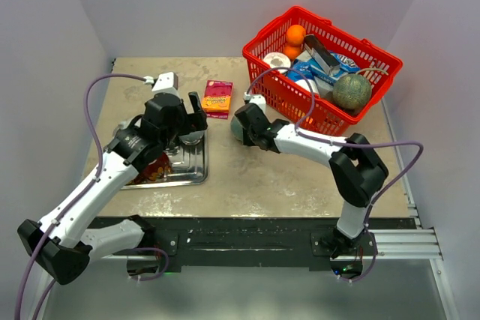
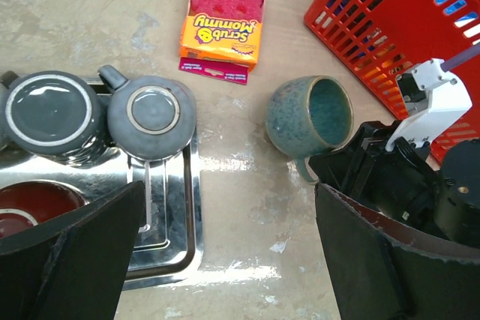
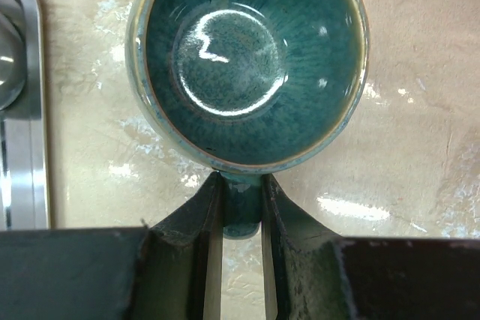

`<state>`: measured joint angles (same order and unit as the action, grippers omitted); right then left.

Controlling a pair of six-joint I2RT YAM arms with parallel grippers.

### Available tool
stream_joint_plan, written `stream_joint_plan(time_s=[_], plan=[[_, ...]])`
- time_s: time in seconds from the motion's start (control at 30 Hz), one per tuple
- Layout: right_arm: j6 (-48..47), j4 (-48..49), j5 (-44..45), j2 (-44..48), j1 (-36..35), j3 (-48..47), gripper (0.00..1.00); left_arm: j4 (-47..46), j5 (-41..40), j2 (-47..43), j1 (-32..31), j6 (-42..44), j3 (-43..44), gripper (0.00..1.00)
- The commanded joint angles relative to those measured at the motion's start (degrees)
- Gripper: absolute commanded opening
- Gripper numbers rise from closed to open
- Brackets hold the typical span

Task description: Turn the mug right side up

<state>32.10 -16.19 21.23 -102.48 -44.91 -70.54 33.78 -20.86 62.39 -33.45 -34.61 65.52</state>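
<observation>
The teal glazed mug (image 2: pixel 309 118) is on the table between the steel tray and the red basket. It is tilted, with its open mouth (image 3: pixel 244 58) facing my right wrist camera. My right gripper (image 3: pixel 240 207) is shut on the mug's handle (image 3: pixel 241 215), one finger on each side of it. In the top view the right gripper (image 1: pixel 247 129) covers most of the mug (image 1: pixel 237 128). My left gripper (image 2: pixel 232 260) is open and empty. It hovers over the tray's right edge and the bare table to the left of the mug, and shows in the top view (image 1: pixel 189 119).
A steel tray (image 2: pixel 176 252) at the left holds two upturned grey vessels (image 2: pixel 150 114) and a red bowl (image 2: pixel 30 204). A Scrub Mommy sponge pack (image 2: pixel 223 24) lies behind the mug. A red basket (image 1: pixel 274 99) with fruit and packets stands at the back right.
</observation>
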Motion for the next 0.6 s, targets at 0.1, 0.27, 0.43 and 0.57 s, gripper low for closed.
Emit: stream_joint_plan(time_s=[0.1,0.27,0.43,0.57], plan=[[-1.0,2.1,12.8,-2.8,-4.2,-8.2,0.00,3.0,-6.9,-1.7,0.0,-1.2,2.6,0.99],[-1.2,1.2,14.4,-5.0,-5.5,-10.3,0.00,4.1,-8.3,-2.1,0.1,-1.5,2.1,0.99],[0.7,-5.3,16.9,-9.4,-6.1,-17.5,0.00,4.7,-11.3,-3.2,0.1,-1.7,0.9,0.99],[0.6,-8.8,17.9,-12.3,-6.2,-21.1,0.00,5.1,-13.4,-4.2,0.0,0.0,0.7,0.99]])
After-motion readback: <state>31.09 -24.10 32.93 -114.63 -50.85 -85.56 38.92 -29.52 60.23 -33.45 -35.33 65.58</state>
